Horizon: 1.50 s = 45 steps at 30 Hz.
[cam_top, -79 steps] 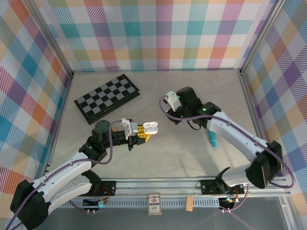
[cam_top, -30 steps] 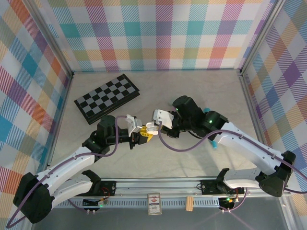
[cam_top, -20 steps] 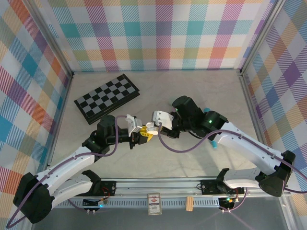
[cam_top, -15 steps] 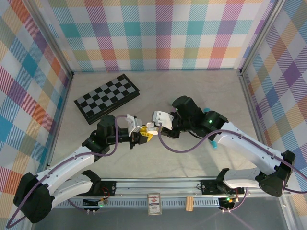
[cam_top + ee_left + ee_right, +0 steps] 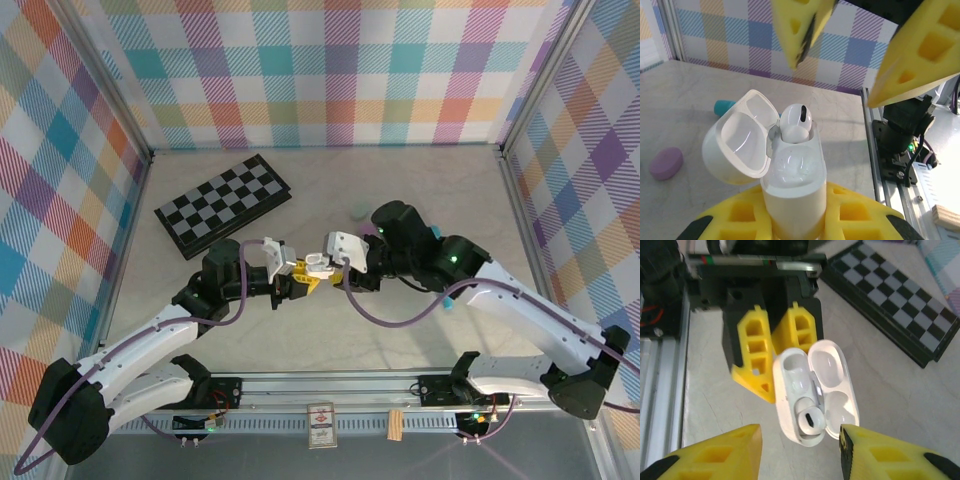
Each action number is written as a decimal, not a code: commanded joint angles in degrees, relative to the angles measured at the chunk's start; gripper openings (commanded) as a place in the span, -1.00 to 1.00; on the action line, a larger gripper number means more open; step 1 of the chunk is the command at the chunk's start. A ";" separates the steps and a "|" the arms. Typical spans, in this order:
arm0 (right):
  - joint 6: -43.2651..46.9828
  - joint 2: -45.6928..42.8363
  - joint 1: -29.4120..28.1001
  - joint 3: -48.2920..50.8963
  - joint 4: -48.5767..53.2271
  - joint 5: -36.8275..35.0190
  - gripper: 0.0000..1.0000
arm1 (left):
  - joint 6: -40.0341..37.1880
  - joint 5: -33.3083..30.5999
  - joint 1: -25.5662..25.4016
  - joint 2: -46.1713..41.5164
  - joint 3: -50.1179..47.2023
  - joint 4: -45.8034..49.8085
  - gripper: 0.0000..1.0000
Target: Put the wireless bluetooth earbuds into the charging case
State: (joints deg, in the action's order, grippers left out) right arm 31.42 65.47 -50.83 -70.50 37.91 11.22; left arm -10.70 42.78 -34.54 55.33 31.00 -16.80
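An open white charging case [image 5: 793,186] stands upright with my left gripper [image 5: 795,212] shut on its lower body. Its lid [image 5: 738,144] hangs open to the left. One white earbud [image 5: 796,121] sits in the far slot, seen as the near slot in the right wrist view, earbud [image 5: 810,420]. The other slot [image 5: 798,382] is bare. My right gripper [image 5: 800,452] hovers just above the case [image 5: 795,390], open, with nothing between its yellow fingers [image 5: 715,457]. In the top view both grippers meet mid-table, left gripper [image 5: 300,278], right gripper [image 5: 322,262].
A folded chessboard [image 5: 223,203] lies at the back left. A purple pebble case [image 5: 665,163] and a teal pen [image 5: 447,298] lie on the table to the right. A small mint case [image 5: 357,212] sits behind the right arm. The metal rail [image 5: 892,165] runs along the near edge.
My right gripper has opened over the case, leaving the white earbud in its slot, and has drawn back slightly to the right. The left gripper holds still.
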 commanded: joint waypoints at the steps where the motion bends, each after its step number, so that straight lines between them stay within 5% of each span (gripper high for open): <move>1: -6.68 -4.70 3.66 3.64 -7.17 6.88 -0.06 | 1.37 -0.05 0.97 -1.24 -0.49 -4.54 -0.90; 9: -35.02 -8.33 20.94 17.75 -32.84 15.43 0.03 | 2.50 -0.33 1.32 -4.72 -1.80 -5.96 -0.90; 15: -47.08 3.16 23.12 19.63 -38.69 11.60 0.09 | 3.01 -0.09 1.40 -7.03 -2.86 -7.57 -0.90; 22: -48.07 25.29 20.65 10.27 -33.64 15.87 0.25 | 5.54 1.33 1.36 -8.73 -2.78 -9.88 -0.90; 33: -45.48 55.08 10.38 -17.25 -20.61 17.38 0.36 | 7.40 2.71 1.32 -9.95 -2.37 -10.59 -0.89; 45: -39.45 71.02 6.53 -35.36 -14.02 17.52 0.34 | 7.88 3.27 1.32 -11.12 -1.89 -8.58 -0.88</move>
State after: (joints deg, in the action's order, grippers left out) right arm -10.85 134.78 -44.58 -103.83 20.78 27.73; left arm -3.77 44.51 -33.56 45.23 28.40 -24.14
